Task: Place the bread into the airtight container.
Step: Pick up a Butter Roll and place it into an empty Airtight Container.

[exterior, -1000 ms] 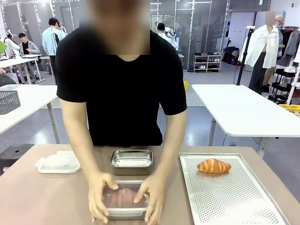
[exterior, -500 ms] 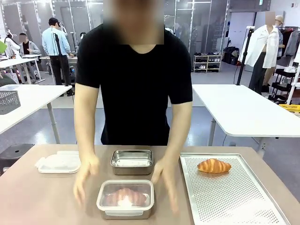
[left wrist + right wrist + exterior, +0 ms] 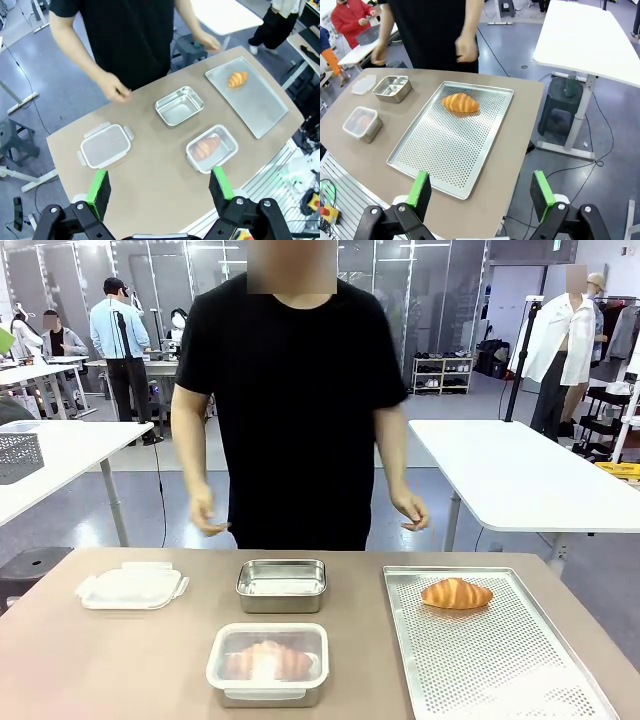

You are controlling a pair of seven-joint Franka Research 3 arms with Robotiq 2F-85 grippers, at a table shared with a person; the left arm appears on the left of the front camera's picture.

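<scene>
Standing back, the person (image 3: 290, 410) has released the lidded container (image 3: 267, 664).

Matt tan tabletop (image 3: 150, 170). Ahead of the left pincer (image 3: 160, 185), a steel container (image 3: 212, 148) with a cloudy plastic top; beyond it, a brushed-steel tin (image 3: 179, 106) and a frosted plastic lid (image 3: 105, 146). Ahead of the right pincer (image 3: 480, 187), a dull perforated metal tray (image 3: 450, 150) bearing a glossy-crusted croissant (image 3: 461, 103).
</scene>
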